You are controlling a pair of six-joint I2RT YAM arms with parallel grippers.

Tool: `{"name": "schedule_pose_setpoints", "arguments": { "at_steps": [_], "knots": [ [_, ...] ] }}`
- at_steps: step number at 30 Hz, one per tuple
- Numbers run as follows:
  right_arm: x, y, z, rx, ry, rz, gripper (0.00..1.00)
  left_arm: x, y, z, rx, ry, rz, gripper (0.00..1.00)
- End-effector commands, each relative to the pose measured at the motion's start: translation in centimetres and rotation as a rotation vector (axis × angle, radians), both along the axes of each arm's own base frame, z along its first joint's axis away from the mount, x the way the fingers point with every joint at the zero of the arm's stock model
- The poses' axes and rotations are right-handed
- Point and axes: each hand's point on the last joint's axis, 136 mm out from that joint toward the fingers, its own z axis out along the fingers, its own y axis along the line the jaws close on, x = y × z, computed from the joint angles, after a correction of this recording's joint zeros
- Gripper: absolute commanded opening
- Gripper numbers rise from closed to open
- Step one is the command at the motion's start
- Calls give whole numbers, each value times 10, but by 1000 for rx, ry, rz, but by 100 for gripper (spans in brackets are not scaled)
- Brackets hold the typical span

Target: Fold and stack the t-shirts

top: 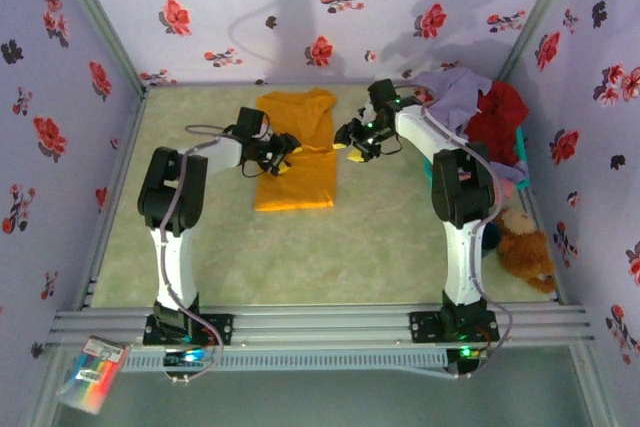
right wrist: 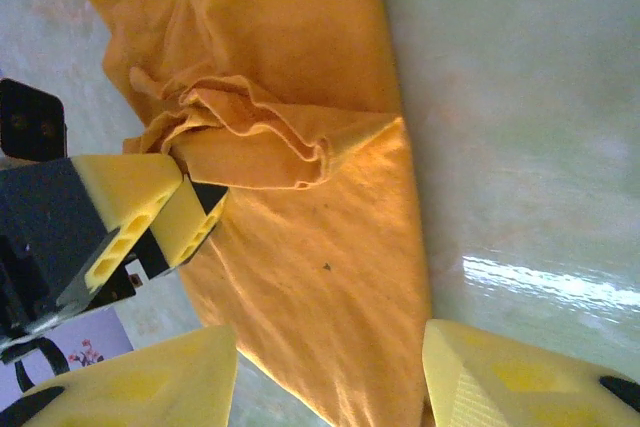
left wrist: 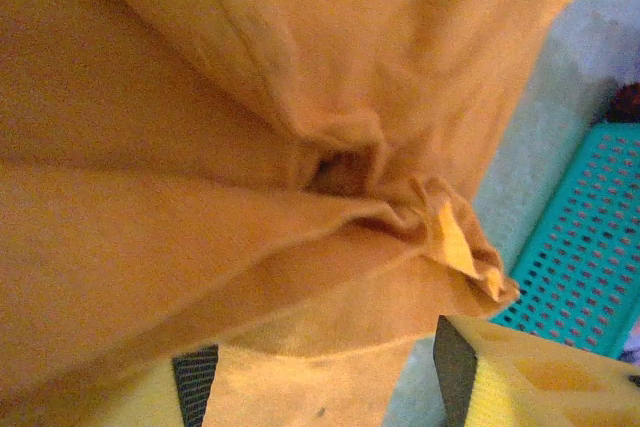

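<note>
Top external view puts the orange-yellow t-shirt (top: 298, 179) flat on the table (top: 330, 257), in the middle toward the far edge, with its long axis running from the near edge to the far edge. My left gripper (top: 280, 160) is over the middle of the shirt's width, about halfway along. My right gripper (top: 350, 142) is opposite it at the right long side, just off the cloth.

On the left wrist camera I see that gripper's fingers (left wrist: 195, 387) spread, with orange cloth between them and a bunched ridge (left wrist: 440, 237) just beyond the tips. The right wrist camera shows the right gripper (right wrist: 330, 337) spread too, with the shirt's edge running between its fingers. The left gripper (right wrist: 185, 177) meets that same bunch from across.

I judge a crosswise fold is the step in hand. Each side would need a pinch on its own edge, then a carry along the long axis.

The lavender t-shirt (top: 455, 97) and the red t-shirt (top: 497, 112) lie heaped on the teal basket (top: 521, 147) at the far right corner.
</note>
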Motion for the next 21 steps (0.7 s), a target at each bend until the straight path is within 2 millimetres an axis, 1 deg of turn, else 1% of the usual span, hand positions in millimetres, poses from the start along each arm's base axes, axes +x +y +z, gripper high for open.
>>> {"name": "schedule_pose_setpoints", "arguments": {
  "at_steps": [1, 3, 8, 13, 15, 18, 21],
  "knots": [
    [-1, -9, 19, 3, -48, 0, 53, 13, 9, 1, 55, -17, 19, 63],
    [-2, -11, 19, 2, -46, -3, 53, 17, 14, 1, 96, -23, 11, 63],
    [-3, -14, 21, 3, -48, -7, 53, 34, 26, 9, 229, -85, -11, 63],
    [-7, -17, 19, 2, -48, -9, 54, 56, 22, 4, 235, -104, -32, 64],
    [-9, -19, 18, 0, -43, -9, 53, 66, 20, 8, 251, -112, -60, 63],
    [-14, -19, 17, 1, -38, -12, 53, 71, 18, 27, 274, -148, -93, 62],
    [-18, -16, 18, 5, -41, -15, 54, 59, 23, 48, 302, -171, -114, 62]
  ]
}}
